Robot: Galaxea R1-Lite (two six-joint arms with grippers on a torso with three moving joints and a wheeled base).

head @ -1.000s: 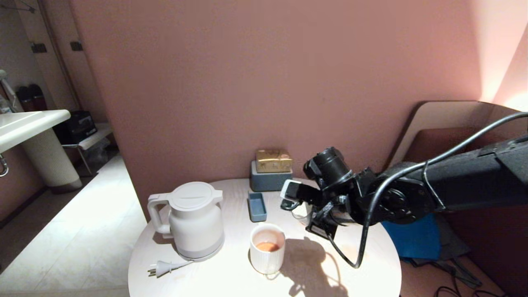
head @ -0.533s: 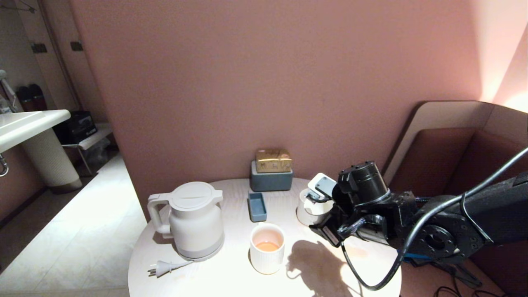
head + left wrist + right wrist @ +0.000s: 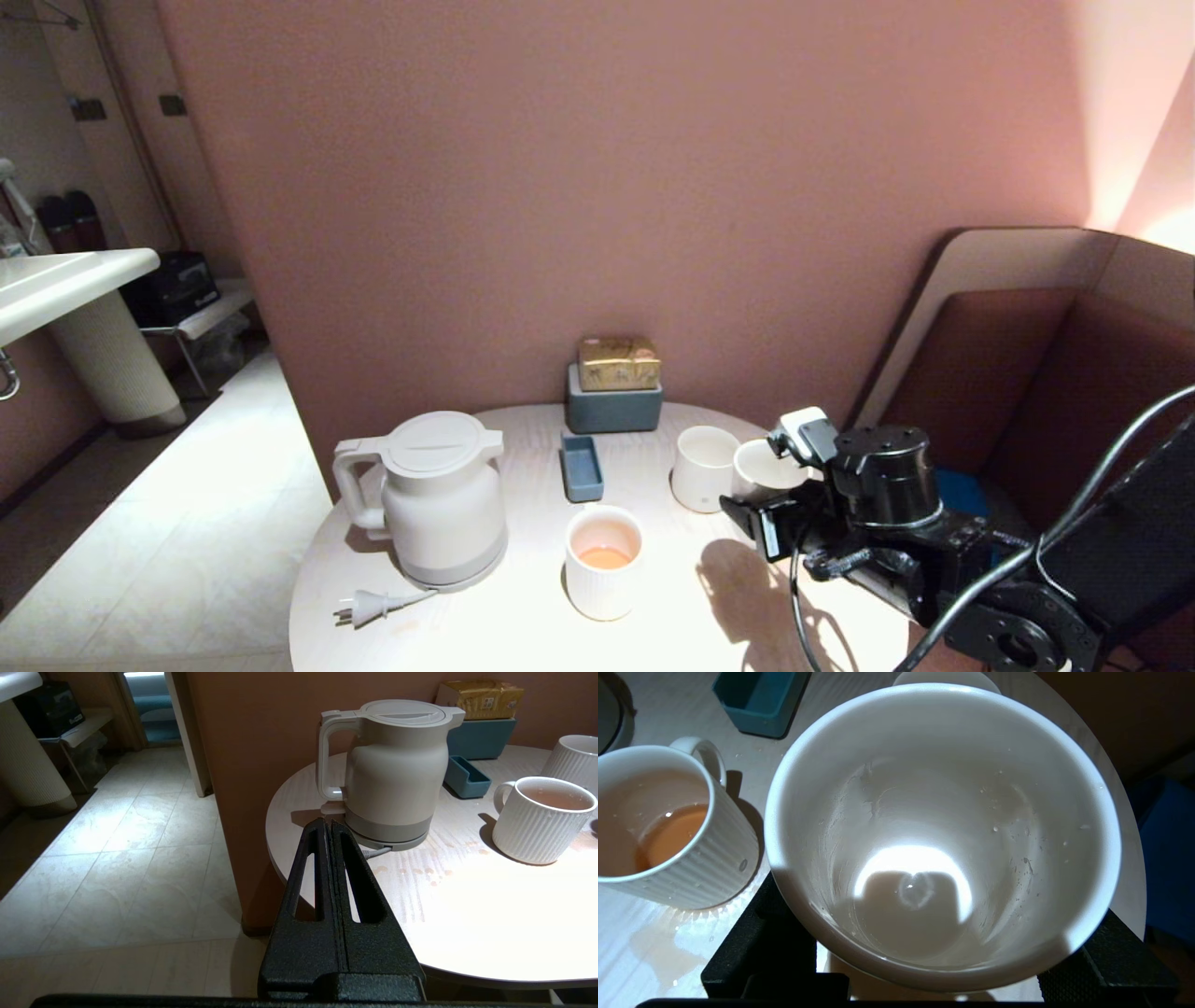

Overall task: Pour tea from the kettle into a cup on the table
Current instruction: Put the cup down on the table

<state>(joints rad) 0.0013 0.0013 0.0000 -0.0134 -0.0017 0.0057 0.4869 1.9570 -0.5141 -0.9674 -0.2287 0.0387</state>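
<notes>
Head view, from the left: on the round pale table (image 3: 523, 644), kettle (image 3: 437, 499) upright on its grey base, lid shut, loop handle turned leftward. Loose plug (image 3: 372, 607) lying just in front of it. Near the middle, small blue tray (image 3: 582, 467); behind it, against the wall, a grey-blue box (image 3: 613, 409) topped with a golden packet (image 3: 618, 364). In front of the tray, ribbed white mug (image 3: 605, 579) with a shallow pool of reddish-orange tea (image 3: 605, 557). Further right, ribbed cup (image 3: 702, 469), upright. Just beside that, the smaller plain cup (image 3: 761, 467), clasped by the right gripper (image 3: 770, 485) near the table's right edge, with the black arm reaching in from the lower right.

Left wrist view: left gripper (image 3: 331, 833) parked off the table's left rim above the tiled floor, fingers pressed flat together with nothing between them, pointing toward the kettle's handle. Scattered drops (image 3: 423, 870) on the tabletop between kettle and mug.

Right wrist view: cup mouth-up and filling most of the picture, one black finger (image 3: 756, 947) on each side of its wall — jaws spread wide around it. Inside, only a wet film and droplets. Cannot tell whether the base rests on the table or hangs just above it. Beside it, the mug with its tea, and a wet patch at its foot.
</notes>
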